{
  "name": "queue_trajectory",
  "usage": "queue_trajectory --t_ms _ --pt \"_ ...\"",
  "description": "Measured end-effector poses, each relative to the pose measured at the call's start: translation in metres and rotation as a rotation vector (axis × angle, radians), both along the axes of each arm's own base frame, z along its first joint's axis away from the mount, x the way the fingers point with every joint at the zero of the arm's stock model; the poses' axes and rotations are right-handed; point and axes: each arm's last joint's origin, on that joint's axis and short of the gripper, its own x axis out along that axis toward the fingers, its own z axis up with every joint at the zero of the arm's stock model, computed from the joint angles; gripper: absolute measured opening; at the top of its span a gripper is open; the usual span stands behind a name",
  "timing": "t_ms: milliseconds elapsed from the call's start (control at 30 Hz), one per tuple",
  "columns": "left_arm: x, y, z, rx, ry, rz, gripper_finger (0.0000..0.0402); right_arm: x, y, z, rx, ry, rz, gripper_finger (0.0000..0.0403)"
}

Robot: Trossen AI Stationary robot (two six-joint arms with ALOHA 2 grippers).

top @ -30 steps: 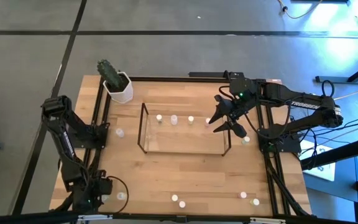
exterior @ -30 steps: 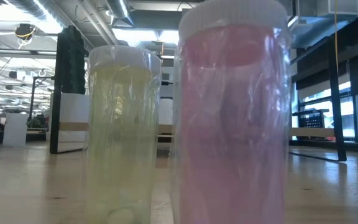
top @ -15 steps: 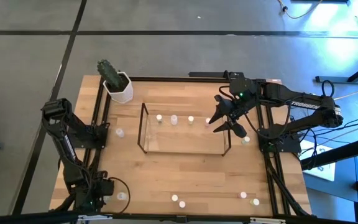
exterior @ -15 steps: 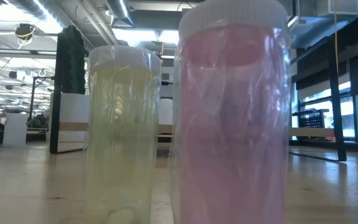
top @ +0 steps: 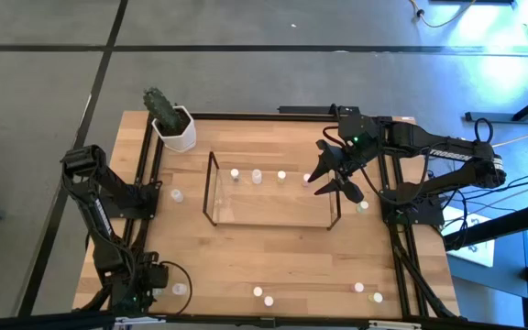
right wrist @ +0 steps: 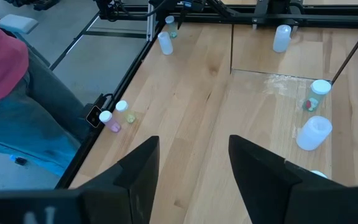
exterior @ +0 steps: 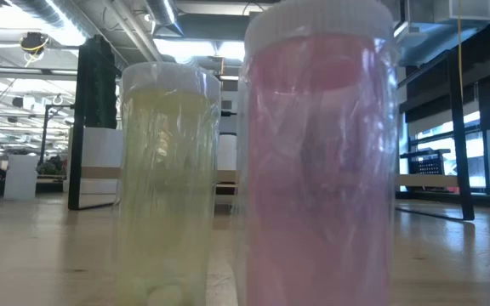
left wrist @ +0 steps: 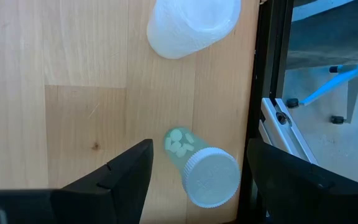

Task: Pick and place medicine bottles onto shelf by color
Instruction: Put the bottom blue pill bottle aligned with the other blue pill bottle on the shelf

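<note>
The clear shelf (top: pixel 273 203) with a dark wire frame stands mid-table, and several tiny bottles (top: pixel 256 175) stand in a row along its far side. My right gripper (top: pixel 330 181) hovers open and empty over the shelf's right end, and it also shows in the right wrist view (right wrist: pixel 194 155). My left gripper (top: pixel 154 278) is open at the near left corner. In the left wrist view (left wrist: pixel 199 152) its fingers stand on either side of a greenish white-capped bottle (left wrist: pixel 197 165) without touching it. A whitish bottle (left wrist: pixel 191 25) stands just beyond.
Loose bottles stand on the table: one left of the shelf (top: pixel 176 195), one right of it (top: pixel 363 205), two at the near edge (top: pixel 262 295), two near right (top: pixel 367 291). A white plant pot (top: pixel 174 128) stands far left. A yellowish bottle (exterior: pixel 168 178) and a pink bottle (exterior: pixel 317 153) fill the low view. A person (right wrist: pixel 17 106) sits beside the table.
</note>
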Motion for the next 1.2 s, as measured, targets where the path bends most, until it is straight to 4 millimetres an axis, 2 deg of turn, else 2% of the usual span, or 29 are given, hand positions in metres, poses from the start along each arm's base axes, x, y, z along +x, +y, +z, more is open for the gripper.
queue_trajectory --t_ms 700,1200 --pt "0.0000 0.0000 0.0001 0.000 -0.001 0.000 0.0254 0.0000 0.0000 0.0000 0.000 0.000 0.000 0.0195" --pt "-0.0004 0.0016 -0.0005 0.017 0.005 0.000 0.0205 0.0029 -0.0004 0.0039 -0.008 -0.052 0.000 0.0195"
